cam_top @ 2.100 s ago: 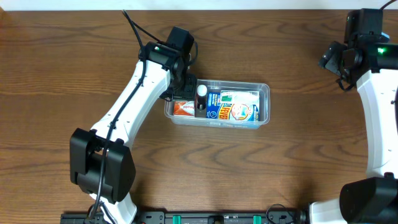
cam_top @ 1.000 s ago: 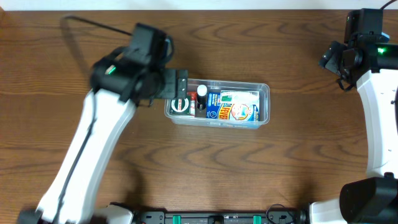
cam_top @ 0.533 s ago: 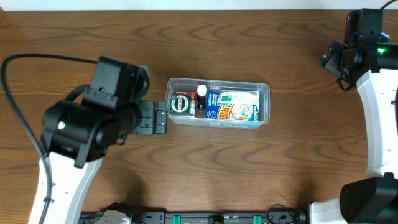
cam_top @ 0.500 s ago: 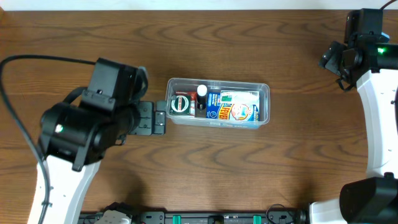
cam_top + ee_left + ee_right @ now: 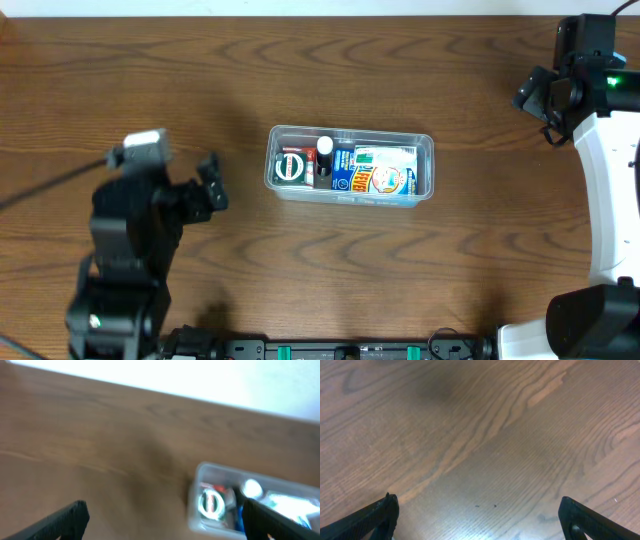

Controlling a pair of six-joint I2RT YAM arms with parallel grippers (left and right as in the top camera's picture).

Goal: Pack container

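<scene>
The clear container lies mid-table, holding a round green-and-white tin, a white-capped bottle and blue printed packages. My left gripper hovers to the container's left, apart from it, open and empty. In the blurred left wrist view, the left gripper spans bare wood and the container's left end, with the tin inside. My right gripper stays at the far right, open. In the right wrist view, the right gripper has only wood between its fingers.
The brown wooden table surrounds the container on all sides. A pale wall strip runs along the table's far edge. A black rail lines the near edge between the two arm bases.
My left arm has drawn back from the container's left end, moving left and toward the near edge, with empty jaws. The right arm has not moved.
</scene>
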